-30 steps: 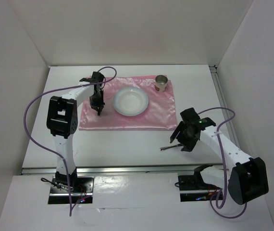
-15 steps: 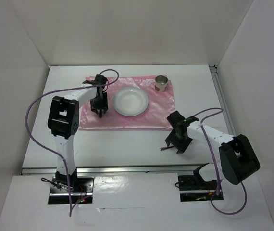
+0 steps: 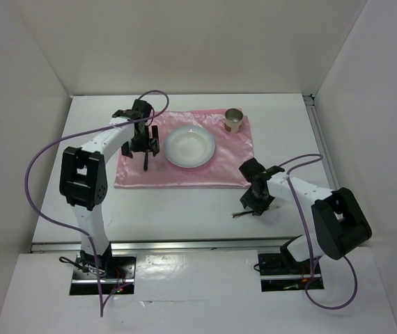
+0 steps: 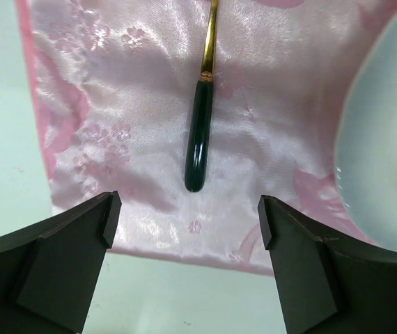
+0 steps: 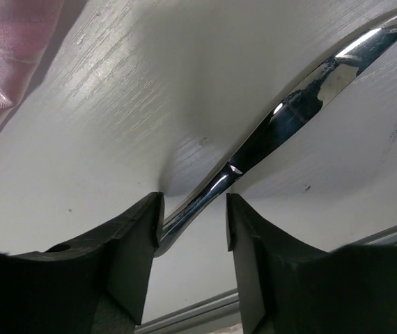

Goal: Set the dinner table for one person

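Note:
On the white dinner table (image 3: 184, 209) lies a pink cloth (image 3: 184, 175) with a white plate (image 3: 190, 146) and a cup (image 3: 234, 120) on it. A utensil with a dark green handle and gold stem (image 4: 197, 149) rests on the cloth left of the plate. My left gripper (image 4: 188, 212) hovers over its handle end, wide open and holding nothing. A silver utensil (image 5: 289, 111) lies on the bare table in front of the cloth's right corner. My right gripper (image 5: 193, 209) is low over it, its jaws either side of the handle end with a gap still showing.
Metal rails run along the table's near edge (image 5: 205, 306) and right side (image 3: 318, 132). White walls enclose the table on three sides. The purple cables loop above both arms.
The left gripper opened wide and let the green-handled utensil go onto the cloth. The right arm swung left and down over the silver utensil, its jaws narrowing.

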You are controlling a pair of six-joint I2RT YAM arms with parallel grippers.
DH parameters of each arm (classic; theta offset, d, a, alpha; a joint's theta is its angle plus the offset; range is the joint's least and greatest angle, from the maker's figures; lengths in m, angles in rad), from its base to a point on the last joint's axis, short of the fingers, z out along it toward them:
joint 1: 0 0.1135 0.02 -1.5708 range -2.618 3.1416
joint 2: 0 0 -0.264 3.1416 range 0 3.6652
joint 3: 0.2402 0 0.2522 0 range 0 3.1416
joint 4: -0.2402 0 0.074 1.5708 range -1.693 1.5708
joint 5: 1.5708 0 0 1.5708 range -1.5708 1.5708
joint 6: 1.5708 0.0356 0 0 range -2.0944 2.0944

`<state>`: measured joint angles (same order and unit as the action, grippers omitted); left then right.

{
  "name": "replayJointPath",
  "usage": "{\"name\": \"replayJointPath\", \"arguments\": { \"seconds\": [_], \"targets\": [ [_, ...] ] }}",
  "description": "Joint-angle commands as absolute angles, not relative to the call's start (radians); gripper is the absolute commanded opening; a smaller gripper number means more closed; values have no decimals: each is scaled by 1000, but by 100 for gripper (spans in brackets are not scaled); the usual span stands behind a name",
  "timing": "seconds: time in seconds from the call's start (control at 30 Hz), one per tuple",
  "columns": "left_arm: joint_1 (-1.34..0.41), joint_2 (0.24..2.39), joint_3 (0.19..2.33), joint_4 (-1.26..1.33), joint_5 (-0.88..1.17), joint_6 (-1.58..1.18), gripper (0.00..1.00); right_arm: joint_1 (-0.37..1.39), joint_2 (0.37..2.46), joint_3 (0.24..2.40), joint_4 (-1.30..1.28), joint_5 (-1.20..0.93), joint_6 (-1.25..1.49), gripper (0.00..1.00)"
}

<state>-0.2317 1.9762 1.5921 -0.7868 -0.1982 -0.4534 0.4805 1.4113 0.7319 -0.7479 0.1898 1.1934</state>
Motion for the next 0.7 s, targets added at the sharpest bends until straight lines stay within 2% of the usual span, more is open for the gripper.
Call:
{"name": "replayJointPath", "arguments": {
  "seconds": [0.0, 0.17, 0.37, 0.67],
  "targets": [
    [-238, 1876, 1644, -827, -236, -485, 100, 489, 1414, 732, -733, 232, 1241, 50],
    [-238, 1818, 1729, -877, -245, -485, 100, 480, 1477, 741, -747, 232, 1265, 43],
    [-238, 1782, 1738, -877, -224, -494, 100, 459, 1511, 741, -747, 210, 1275, 42],
    [-238, 1740, 1738, -878, -195, -494, 100, 431, 1461, 721, -738, 210, 1266, 16]
  ]
}}
